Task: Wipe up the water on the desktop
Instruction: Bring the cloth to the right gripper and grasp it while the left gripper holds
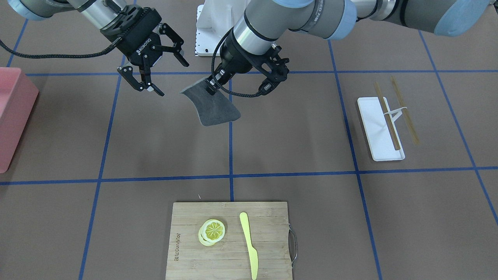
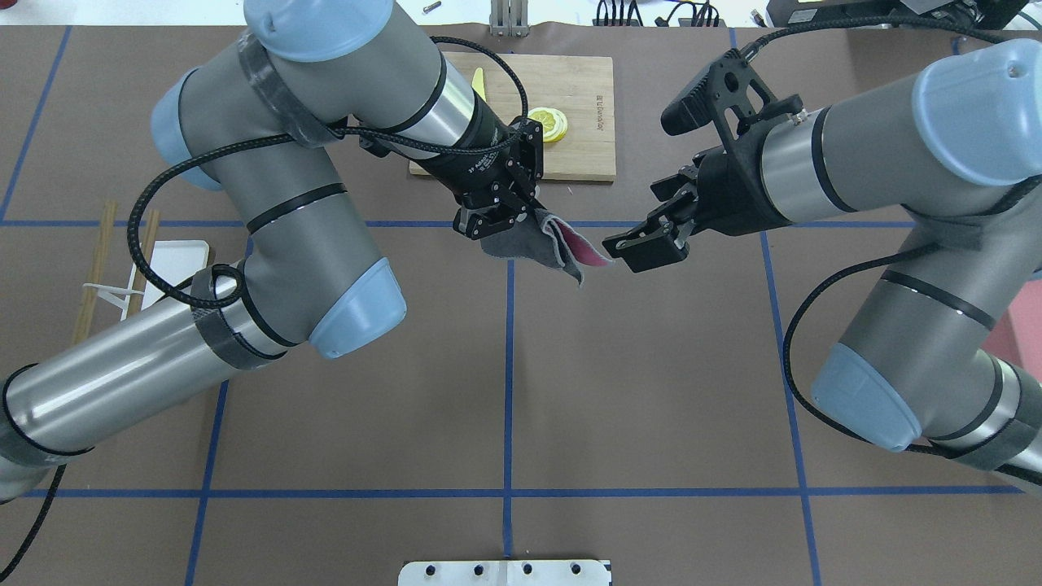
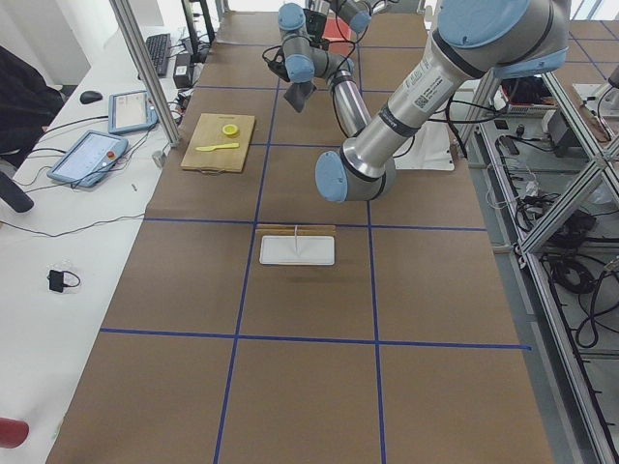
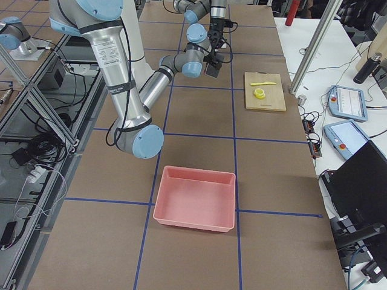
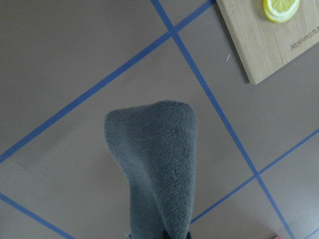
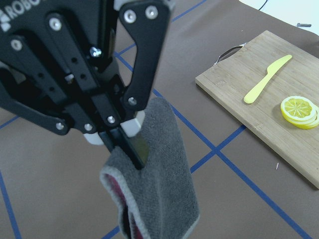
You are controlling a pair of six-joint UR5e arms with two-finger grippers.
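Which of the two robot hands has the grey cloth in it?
The left hand: it is shut on one end of the grey cloth, which hangs down from it. The right hand, close beside it, is open and holds nothing.

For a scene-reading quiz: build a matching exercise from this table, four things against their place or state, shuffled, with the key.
Things:
1. grey cloth
2. yellow knife
3. right gripper
4. pink bin

Place or state:
a. lies on the cutting board
b. open, holding nothing
c. stands on the desktop, on the robot's right
d. hangs from the shut left gripper

Pairs: 1-d, 2-a, 3-b, 4-c
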